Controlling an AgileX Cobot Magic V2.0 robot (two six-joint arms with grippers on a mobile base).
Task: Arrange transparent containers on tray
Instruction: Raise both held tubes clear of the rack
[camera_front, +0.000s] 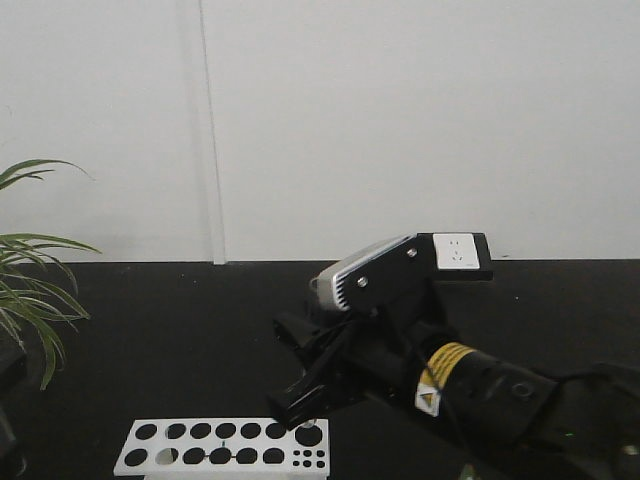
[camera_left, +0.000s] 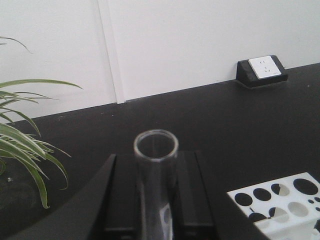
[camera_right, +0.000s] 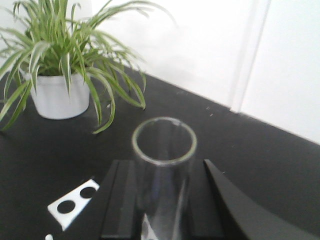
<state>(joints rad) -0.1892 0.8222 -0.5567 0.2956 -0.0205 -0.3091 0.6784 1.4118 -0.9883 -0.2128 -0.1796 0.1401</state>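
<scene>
Tube (camera_left: 156, 187) clamped in L gripper (camera_left: 155, 165); 2nd tube (camera_right: 163, 190) in R gripper (camera_right: 163, 170).

Bright, flat light here: white wall (camera_front: 400, 120) nearly blown out, black surface (camera_front: 150, 330) beneath it crushed dark, right-wrist tube (camera_right: 163, 150) rim soft, blurred.

One slim clear glass test tube (camera_left: 154, 195), open rim uppermost in frame, clamped between the black fingers of the left gripper (camera_left: 155, 165), over a matte black tabletop (camera_left: 210, 120) bearing a white rack with round holes (camera_left: 292, 200) lower right, green strap-leaved plant (camera_left: 25, 145) left, and black-housed white power socket (camera_left: 265, 68) at the rear.
</scene>
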